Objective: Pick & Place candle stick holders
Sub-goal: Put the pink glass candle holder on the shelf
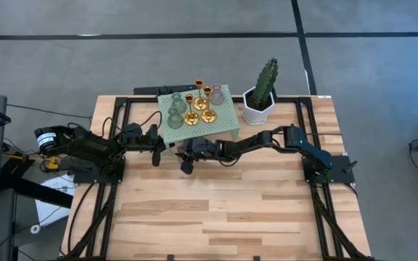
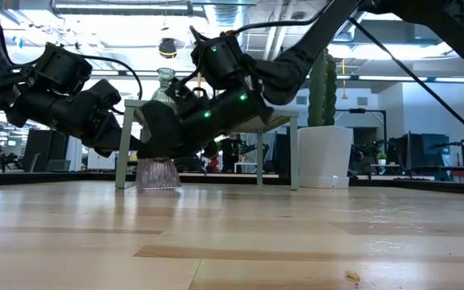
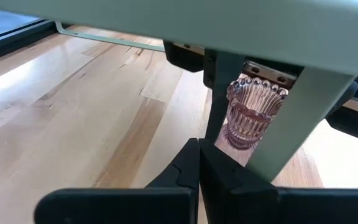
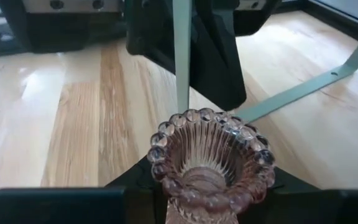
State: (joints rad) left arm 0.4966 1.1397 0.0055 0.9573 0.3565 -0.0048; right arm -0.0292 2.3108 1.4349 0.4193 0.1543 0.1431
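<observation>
A pale green stand [image 1: 227,119] at the table's far middle carries three gold holders [image 1: 199,110], two grey-green ones [image 1: 175,109] and one pink one [image 1: 216,93]. A second pink holder [image 4: 210,155] stands upright by the stand's near left leg [image 3: 294,118]. It also shows in the low view [image 2: 159,171] and the left wrist view [image 3: 248,115]. My right gripper [image 1: 188,161] is shut on it. My left gripper [image 1: 157,147] is shut and empty [image 3: 199,167], just left of that leg, pointing at the holder. My right gripper pinches the pink holder's narrow lower part [image 4: 194,202] between its two fingers, below the beaded cup rim [image 4: 166,130]. The fingers come slanting down from the table's right. The holder is upright, and its flared base [image 2: 159,179] seems to rest on the table.
A white hexagonal pot with a cactus [image 1: 261,98] stands right of the stand. The stand's top and legs [image 2: 124,145] are close above and beside both grippers. The bare wooden table [image 1: 216,210] stretches toward the near edge.
</observation>
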